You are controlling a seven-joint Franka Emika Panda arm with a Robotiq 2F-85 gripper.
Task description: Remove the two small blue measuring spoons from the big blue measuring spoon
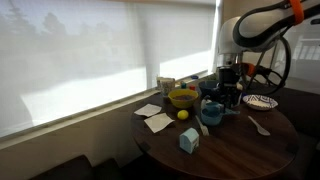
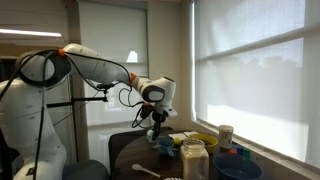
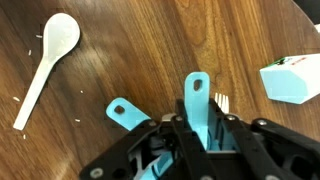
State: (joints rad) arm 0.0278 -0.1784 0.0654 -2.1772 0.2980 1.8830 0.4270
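above wooden table (image 3: 150, 40), claw (image 3: 196, 135) gripping blue spoon (image 3: 197, 95)

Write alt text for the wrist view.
The black gripper is shut on the handle of a teal-blue plastic measuring spoon above a wooden table; a second teal handle, a cream plastic spoon and a light-blue carton are nearby.

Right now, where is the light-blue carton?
In the wrist view the light-blue carton lies on the wooden table at the right edge, to the right of the blue spoon held in the gripper.
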